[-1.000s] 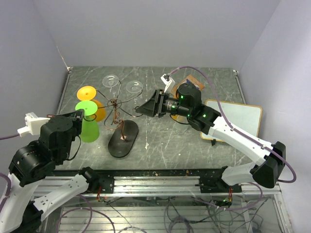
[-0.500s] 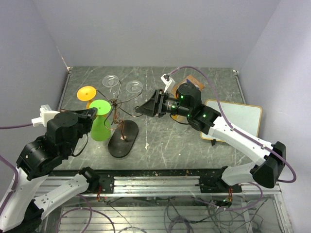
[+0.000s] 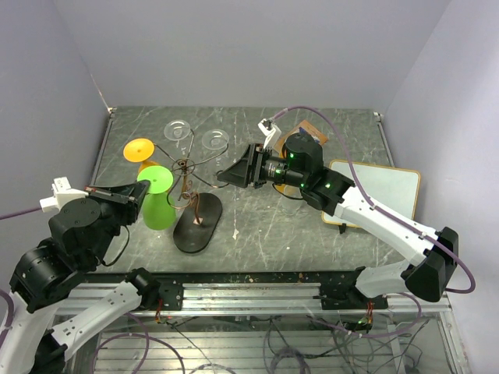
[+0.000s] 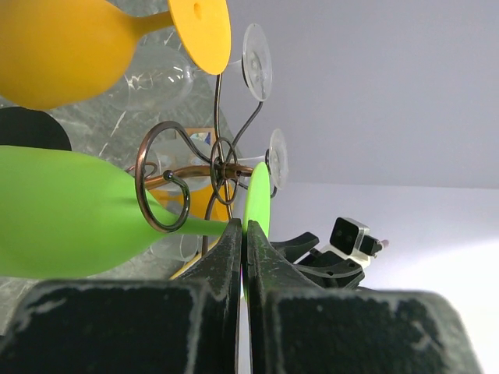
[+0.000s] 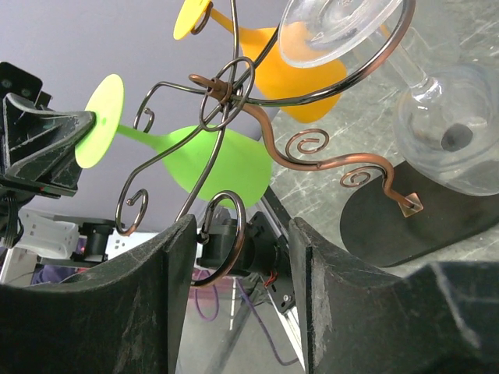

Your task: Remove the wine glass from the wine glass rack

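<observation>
Green wine glass (image 3: 160,209) in left claw's (image 3: 142,190) grip

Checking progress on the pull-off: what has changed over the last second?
The left pincer, shut on the foot of the green wine glass, carried it slightly rightward. The right pincer, wine glass rack, orange glass and clear glasses stayed put.
</observation>
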You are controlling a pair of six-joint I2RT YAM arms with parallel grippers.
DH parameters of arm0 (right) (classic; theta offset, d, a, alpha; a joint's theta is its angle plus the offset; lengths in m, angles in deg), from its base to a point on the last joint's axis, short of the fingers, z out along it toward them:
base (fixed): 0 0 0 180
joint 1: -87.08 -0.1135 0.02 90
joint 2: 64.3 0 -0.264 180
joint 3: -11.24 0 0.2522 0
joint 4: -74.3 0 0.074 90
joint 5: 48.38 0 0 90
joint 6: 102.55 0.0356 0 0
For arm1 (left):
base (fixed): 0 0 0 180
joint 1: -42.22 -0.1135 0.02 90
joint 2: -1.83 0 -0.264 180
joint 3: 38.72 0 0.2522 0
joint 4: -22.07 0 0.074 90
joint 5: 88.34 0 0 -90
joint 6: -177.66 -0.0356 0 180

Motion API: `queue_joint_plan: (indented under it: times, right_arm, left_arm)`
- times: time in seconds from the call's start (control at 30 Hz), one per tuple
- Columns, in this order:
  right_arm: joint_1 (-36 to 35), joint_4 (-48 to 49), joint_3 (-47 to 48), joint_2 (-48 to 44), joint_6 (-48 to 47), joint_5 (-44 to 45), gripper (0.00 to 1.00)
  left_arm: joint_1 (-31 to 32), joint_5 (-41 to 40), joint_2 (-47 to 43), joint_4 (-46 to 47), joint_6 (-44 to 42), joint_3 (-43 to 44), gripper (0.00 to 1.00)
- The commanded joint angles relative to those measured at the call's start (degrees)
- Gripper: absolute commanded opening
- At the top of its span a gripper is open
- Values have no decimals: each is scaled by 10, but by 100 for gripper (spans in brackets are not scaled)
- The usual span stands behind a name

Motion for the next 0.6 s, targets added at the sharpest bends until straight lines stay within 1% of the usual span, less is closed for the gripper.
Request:
queue_joint_plan:
  times: [0.0,0.27,0.57]
  right_arm:
    - [1,-17,11,3,-13,16,51]
    - [1,-13,16,2,-14,8,58]
    - [1,-14,22,2,-15,-1,65]
  left_arm:
    - [-1,8,-4,13,-23,2,7]
    - [-1,18,-11,25,-64,12,7]
    - [-1,41,-27,34,-67,-7,7]
